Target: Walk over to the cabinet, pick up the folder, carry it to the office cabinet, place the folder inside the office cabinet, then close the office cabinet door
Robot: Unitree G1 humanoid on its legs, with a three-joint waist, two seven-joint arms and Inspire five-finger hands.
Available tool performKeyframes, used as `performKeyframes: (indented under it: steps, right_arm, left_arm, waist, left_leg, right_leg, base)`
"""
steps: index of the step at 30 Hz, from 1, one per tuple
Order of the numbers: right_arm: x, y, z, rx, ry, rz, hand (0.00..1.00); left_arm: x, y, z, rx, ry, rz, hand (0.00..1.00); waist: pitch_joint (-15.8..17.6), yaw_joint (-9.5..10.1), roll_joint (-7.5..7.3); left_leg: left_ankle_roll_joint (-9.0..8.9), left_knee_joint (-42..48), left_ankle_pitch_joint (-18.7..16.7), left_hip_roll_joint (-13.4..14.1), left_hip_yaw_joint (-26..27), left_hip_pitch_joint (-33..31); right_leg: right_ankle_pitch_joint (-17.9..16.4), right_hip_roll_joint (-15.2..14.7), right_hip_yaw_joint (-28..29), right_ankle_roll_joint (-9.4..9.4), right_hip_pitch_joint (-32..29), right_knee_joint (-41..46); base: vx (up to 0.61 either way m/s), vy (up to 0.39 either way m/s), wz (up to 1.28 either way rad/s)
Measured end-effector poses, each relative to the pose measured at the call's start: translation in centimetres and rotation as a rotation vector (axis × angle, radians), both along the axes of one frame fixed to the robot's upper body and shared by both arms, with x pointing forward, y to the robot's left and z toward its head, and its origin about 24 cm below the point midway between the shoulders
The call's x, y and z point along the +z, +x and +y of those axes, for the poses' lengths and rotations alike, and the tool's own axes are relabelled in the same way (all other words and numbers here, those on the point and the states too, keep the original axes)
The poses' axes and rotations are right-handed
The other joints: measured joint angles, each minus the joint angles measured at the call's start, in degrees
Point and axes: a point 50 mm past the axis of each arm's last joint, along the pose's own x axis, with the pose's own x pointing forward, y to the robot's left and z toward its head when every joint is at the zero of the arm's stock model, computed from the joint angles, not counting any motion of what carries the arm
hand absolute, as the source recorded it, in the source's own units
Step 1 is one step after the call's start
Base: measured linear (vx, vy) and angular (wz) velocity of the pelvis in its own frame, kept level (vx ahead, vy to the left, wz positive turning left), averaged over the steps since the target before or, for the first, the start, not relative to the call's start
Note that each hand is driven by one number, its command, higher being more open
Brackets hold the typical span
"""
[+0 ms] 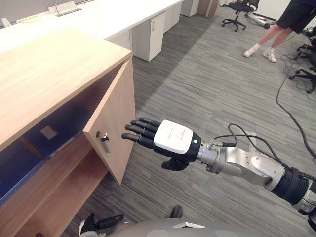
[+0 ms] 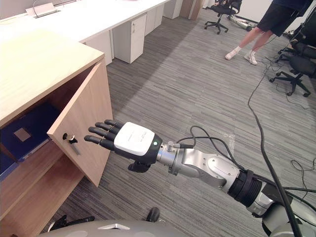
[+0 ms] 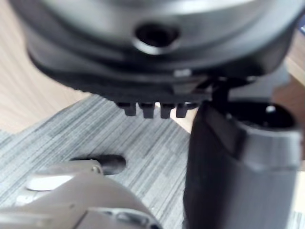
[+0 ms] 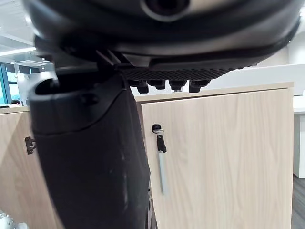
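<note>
The office cabinet (image 1: 44,74) stands with its light wooden top bare and its door (image 1: 116,128) swung partly open. Left of the door, inside the cabinet, the dark blue folder (image 1: 66,123) lies flat on the upper shelf, a pale square label on its cover; neither hand is on it. Below the door's lower corner, low over the grey carpet (image 1: 197,84), the left hand (image 1: 101,222) hangs with its fingers loose and straight, holding nothing. On the door's outer face, near its free edge, sits a small lock with a key (image 1: 102,136). Just right of that key the right hand (image 1: 173,138) reaches toward the door with the back of the hand up, its fingers (image 1: 140,131) stretched out straight and empty, the tips in front of the door's face; whether they touch the wood cannot be told. Beyond the door runs a long white surface (image 1: 123,15) with pedestal units under it. Far to the door's right stand a black office chair (image 1: 239,10) and a person's legs (image 1: 269,42).
</note>
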Motion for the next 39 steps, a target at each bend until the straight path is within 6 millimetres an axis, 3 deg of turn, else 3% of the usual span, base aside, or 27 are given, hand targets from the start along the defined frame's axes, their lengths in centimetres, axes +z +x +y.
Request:
performKeyframes:
  steps: [5, 8, 11, 13, 17, 22, 23, 24, 26, 27, 29, 30, 31, 32, 34, 35, 36, 37, 38, 39]
  right_arm:
    - [-1.0, 0.3, -0.4, -0.026, -0.034, 0.072, 1.00]
    - [-3.3, 1.2, -1.8, -0.127, -0.085, 0.163, 1.00]
    - [-8.0, 1.3, -5.2, -0.391, -0.111, 0.330, 1.00]
    - [-9.5, 1.1, -6.3, -0.483, -0.118, 0.372, 1.00]
    - [-14.9, -0.8, -9.5, -0.832, -0.083, 0.575, 1.00]
    - [-21.2, -4.5, -9.8, -1.239, 0.016, 0.883, 1.00]
    - [-21.4, -4.6, -9.8, -1.251, 0.019, 0.895, 1.00]
    - [-23.1, -6.2, -9.7, -1.390, 0.079, 1.014, 1.00]
    - [-24.6, -8.3, -10.1, -1.649, 0.289, 1.169, 1.00]
    - [-25.2, -9.8, -11.4, -1.925, 0.571, 1.244, 1.00]
    - [-25.4, -11.0, -12.4, -2.074, 0.745, 1.258, 1.00]
    - [-25.7, -12.5, -13.2, -2.200, 0.872, 1.264, 1.00]
    - [-25.9, -13.7, -13.8, -2.276, 0.934, 1.270, 1.00]
    - [-26.0, -14.3, -13.9, -2.308, 0.971, 1.287, 1.00]
    - [-26.3, -14.9, -13.6, -2.334, 1.007, 1.324, 1.00]
    - [-26.5, -14.9, -13.2, -2.329, 1.010, 1.353, 1.00]
    - [-26.6, -14.9, -13.0, -2.323, 1.010, 1.370, 1.00]
    - [-26.8, -14.9, -12.5, -2.318, 1.006, 1.399, 1.00]
    - [-27.1, -15.2, -11.8, -2.315, 0.995, 1.445, 1.00]
    - [-27.1, -15.1, -11.6, -2.313, 0.994, 1.455, 1.00]
  left_arm:
    - [0.0, 0.2, -0.2, -0.012, -0.005, -0.003, 1.00]
    - [-0.1, 0.3, -0.4, -0.031, -0.010, -0.003, 1.00]
    - [-0.1, 0.8, -0.8, -0.080, -0.016, -0.010, 1.00]
    - [-0.1, 0.9, -0.9, -0.094, -0.018, -0.013, 1.00]
    - [-0.2, 1.0, -1.6, -0.136, -0.027, -0.014, 1.00]
    - [-0.4, 1.0, -2.8, -0.130, -0.049, -0.019, 1.00]
    - [-0.4, 1.0, -2.9, -0.130, -0.050, -0.019, 1.00]
    - [-0.5, 1.1, -3.1, -0.129, -0.054, -0.024, 1.00]
    - [-0.5, 1.0, -3.4, -0.123, -0.057, -0.021, 1.00]
    - [-0.6, 0.7, -3.8, -0.118, -0.060, -0.017, 1.00]
    - [-0.6, 0.6, -4.0, -0.126, -0.060, -0.010, 1.00]
    - [-0.7, 0.6, -4.2, -0.142, -0.056, -0.008, 1.00]
    - [-0.6, 0.6, -4.2, -0.150, -0.050, -0.008, 1.00]
    - [-0.6, 0.5, -4.1, -0.152, -0.045, -0.006, 1.00]
    - [-0.4, 0.1, -3.5, -0.161, -0.024, -0.011, 1.00]
    - [-0.2, 0.6, -3.0, -0.174, -0.008, -0.029, 1.00]
    - [-0.1, 0.9, -2.8, -0.181, 0.000, -0.038, 1.00]
    - [0.1, 1.6, -2.3, -0.193, 0.014, -0.052, 1.00]
    - [0.3, 2.5, -1.7, -0.196, 0.029, -0.069, 1.00]
    - [0.3, 2.6, -1.7, -0.192, 0.029, -0.072, 1.00]
  waist:
    - [0.00, 0.90, 0.46]
    - [0.04, 1.15, 1.06]
    - [0.67, 1.39, 2.13]
    - [1.03, 1.24, 2.67]
    - [1.02, 0.49, 4.77]
    - [1.03, -0.64, 5.82]
    - [1.03, -0.64, 5.84]
    - [1.10, -0.50, 5.98]
    - [0.94, -0.40, 6.25]
    - [1.02, -0.49, 6.84]
    - [1.17, -0.95, 6.86]
    - [1.23, -0.81, 6.67]
    - [1.28, -0.74, 6.58]
    - [1.37, -0.74, 6.19]
    - [1.29, -0.77, 5.34]
    - [1.24, -0.82, 4.61]
    - [1.21, -0.85, 4.48]
    - [1.48, -1.12, 3.67]
    - [2.52, -1.32, 1.78]
    - [2.65, -1.24, 1.48]
  left_leg:
    - [0.11, 0.03, 0.06, -0.24, -0.13, -0.04]
    - [0.24, 0.10, 0.11, -0.42, -0.54, -0.17]
    - [0.23, -0.02, 0.11, -0.53, -1.30, -0.02]
    - [0.23, -0.06, 0.12, -0.59, -1.49, -0.05]
    - [0.22, -0.68, 0.11, -0.60, -2.10, -0.02]
    - [0.31, -0.91, 0.14, -1.13, -4.98, 0.13]
    - [0.33, -0.90, 0.14, -1.18, -5.07, 0.17]
    - [0.43, -0.97, 0.18, -1.67, -6.16, 0.87]
    - [1.06, -0.87, -0.14, -2.59, -7.60, 1.46]
    - [2.31, -0.79, -0.39, -4.02, -9.45, 1.87]
    - [3.35, -0.64, -0.41, -5.34, -11.59, 2.29]
    - [4.20, -0.37, -0.60, -7.08, -13.84, 2.97]
    - [5.05, 0.55, -0.97, -8.40, -15.98, 2.86]
    - [5.41, 1.04, -1.09, -9.15, -17.06, 2.70]
    - [5.88, 1.79, -1.31, -9.93, -19.86, 0.86]
    - [5.91, 2.60, -1.24, -10.27, -22.00, -1.35]
    - [5.86, 2.90, -1.01, -10.13, -23.20, -2.44]
    - [5.34, 3.53, -0.54, -9.18, -25.87, -4.75]
    - [4.46, 3.68, 0.43, -9.59, -28.30, -6.52]
    - [4.34, 3.71, 0.50, -10.11, -28.44, -6.79]
  right_leg:
    - [0.07, -0.50, -0.06, 0.05, 0.06, 0.00]
    - [0.11, -0.71, -0.33, 0.11, 0.22, -0.01]
    - [0.01, -1.00, -1.01, 0.18, 0.87, -0.01]
    - [-0.23, -1.13, -1.22, 0.49, 0.95, -0.01]
    - [-0.88, -1.17, -1.92, 0.84, 1.05, 0.00]
    - [-1.51, -2.00, -4.75, 1.62, 2.94, 0.04]
    - [-1.49, -2.06, -4.89, 1.62, 3.05, 0.04]
    - [-1.30, -2.58, -5.79, 1.83, 4.27, 0.33]
    - [-1.54, -3.65, -7.22, 2.66, 5.91, 0.43]
    - [-3.65, -6.74, -9.02, 4.12, 6.07, 5.10]
    - [-6.35, -10.33, -10.23, 4.91, 5.86, 11.25]
    - [-8.25, -14.07, -10.99, 5.21, 6.00, 17.24]
    - [-8.79, -17.03, -9.13, 4.36, 5.30, 22.58]
    - [-8.71, -18.17, -5.85, 3.36, 4.38, 25.39]
    - [-8.42, -17.77, 1.96, 1.94, 2.52, 26.79]
    - [-8.76, -16.22, 6.96, -0.48, 1.07, 26.70]
    - [-9.26, -15.07, 9.49, -1.42, 0.49, 26.44]
    - [-12.16, -11.65, 15.01, -1.92, 0.14, 24.01]
    - [-15.20, -8.61, 18.67, -0.46, 2.20, 19.03]
    - [-15.26, -8.65, 18.85, 0.06, 2.92, 18.14]
  base:
    - [0.01, 0.073, 0.02]
    - [-0.01, 0.061, 0.07]
    - [0.00, 0.062, 0.12]
    - [0.00, 0.049, 0.07]
    - [0.02, 0.047, 0.07]
    - [0.05, 0.062, 0.27]
    - [0.07, 0.092, 0.35]
    - [0.06, 0.080, 0.33]
    - [0.06, 0.147, 0.53]
    - [0.06, 0.221, 0.67]
    - [0.06, 0.199, 0.78]
    - [0.07, 0.201, 1.01]
    - [0.06, 0.194, 1.03]
    - [0.03, 0.152, 0.76]
    - [0.03, 0.098, 0.70]
    - [0.03, 0.050, 0.77]
    - [0.03, -0.053, 0.92]
    - [0.04, -0.165, 1.05]
    - [0.04, -0.217, 0.93]
    - [0.04, -0.219, 0.79]
